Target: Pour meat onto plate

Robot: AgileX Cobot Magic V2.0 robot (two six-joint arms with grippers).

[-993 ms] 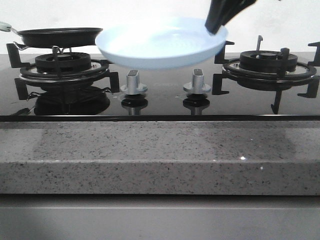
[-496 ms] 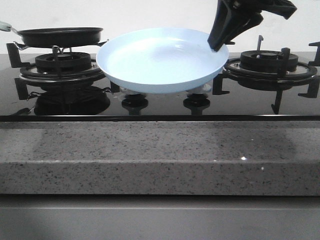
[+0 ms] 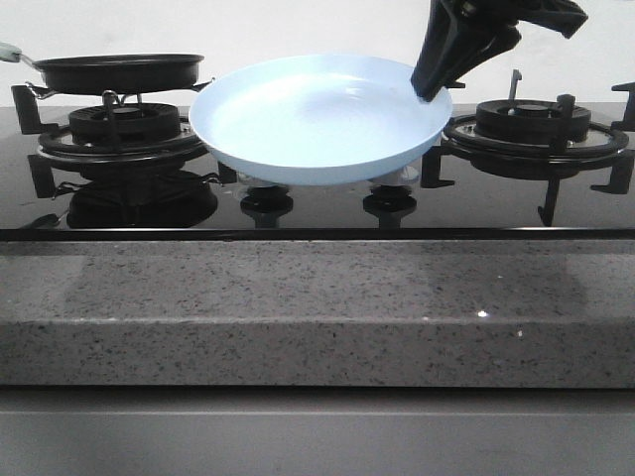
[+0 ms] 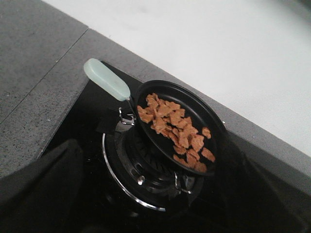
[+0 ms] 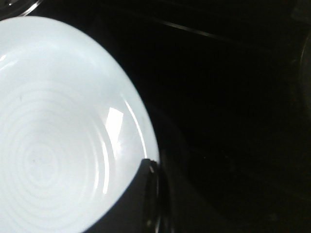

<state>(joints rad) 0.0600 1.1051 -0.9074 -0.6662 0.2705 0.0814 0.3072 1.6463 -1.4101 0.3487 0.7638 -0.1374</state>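
Observation:
The pale blue plate (image 3: 317, 119) hangs above the hob's middle, tipped with its hollow towards the front. My right gripper (image 3: 429, 87) is shut on its right rim; in the right wrist view one dark finger (image 5: 148, 194) lies over the edge of the plate (image 5: 53, 145). The meat (image 4: 175, 128), a heap of small light-brown chips, lies in the black frying pan (image 4: 192, 97) on the left burner. My left gripper (image 4: 155, 184) hovers above that pan, jaws wide apart and empty. It is out of the front view, where the pan (image 3: 117, 71) shows only side-on.
The pan has a pale green handle (image 4: 107, 79) pointing away from the plate. The right burner (image 3: 536, 124) with raised black supports stands beside my right arm. Two knobs (image 3: 266, 203) sit under the plate. A speckled granite counter (image 3: 317, 297) runs along the front.
Earlier the plate was held higher and flatter; it has come down and tipped its hollow towards the front. Over the last half second it has barely moved.

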